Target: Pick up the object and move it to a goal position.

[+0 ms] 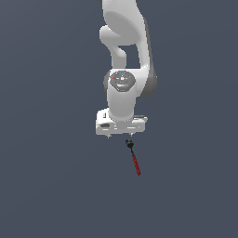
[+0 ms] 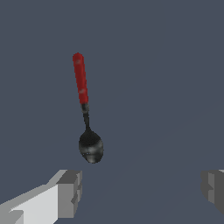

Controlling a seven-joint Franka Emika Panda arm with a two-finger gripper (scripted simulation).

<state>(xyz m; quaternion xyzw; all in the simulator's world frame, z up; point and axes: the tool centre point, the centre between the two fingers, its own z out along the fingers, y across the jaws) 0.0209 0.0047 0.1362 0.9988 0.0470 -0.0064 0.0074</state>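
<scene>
Flat slate-blue ground fills both views, matte and featureless. From the exterior view, the white, glossy arm point(image 1: 124, 56) hangs down from twelve o'clock, and its gripper point(image 1: 121, 137) hovers low over the surface. The spoon point(image 1: 133, 158) lies just beyond it toward five o'clock, its black bowl nearest the gripper and its red handle pointing away.

Seen from the wrist, the spoon point(image 2: 85, 107) is clearly a spoon: a smooth cylindrical red handle, a thin dark neck, a shiny black oval bowl. Two blocky grey fingertips point(image 2: 70, 192) stand wide apart with nothing between them, so the gripper is released. By my reading nothing is done yet; aligning, grasping, lifting and carrying remain, and no goal marker shows.
</scene>
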